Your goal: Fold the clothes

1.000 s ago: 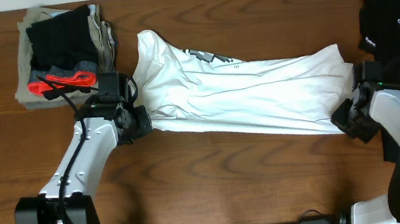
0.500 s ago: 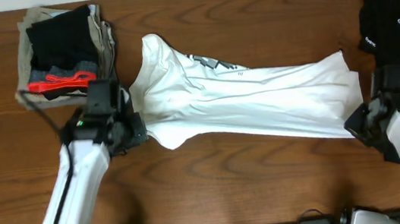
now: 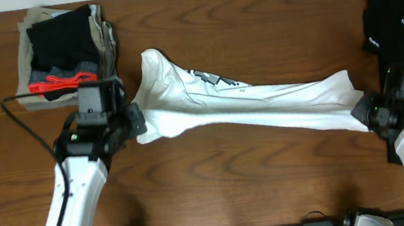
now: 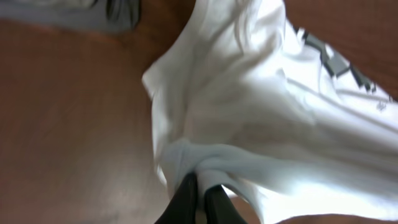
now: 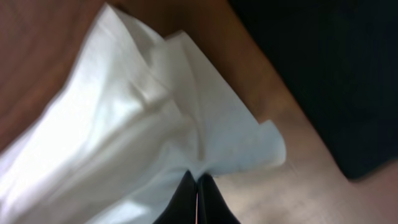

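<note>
The white T-shirt [image 3: 247, 103] with small dark print is stretched across the table between both arms, lifted at its near edge. My left gripper [image 3: 136, 130] is shut on its left end; the left wrist view shows the fingers [image 4: 198, 182] pinching bunched white cloth [image 4: 261, 112]. My right gripper [image 3: 362, 111] is shut on its right end; the right wrist view shows the fingers [image 5: 196, 180] pinching the white cloth [image 5: 124, 137]. A black shirt [image 3: 398, 12] with a small white logo lies at the back right, also in the right wrist view [image 5: 336, 68].
A stack of folded clothes [image 3: 63, 53], khaki, black, grey and red, sits at the back left. The brown wooden table [image 3: 243, 193] extends in front of the shirt.
Both grippers have lifted the white T-shirt's ends. The shirt's near edge has risen off the table and the cloth has drawn narrower and tauter.
</note>
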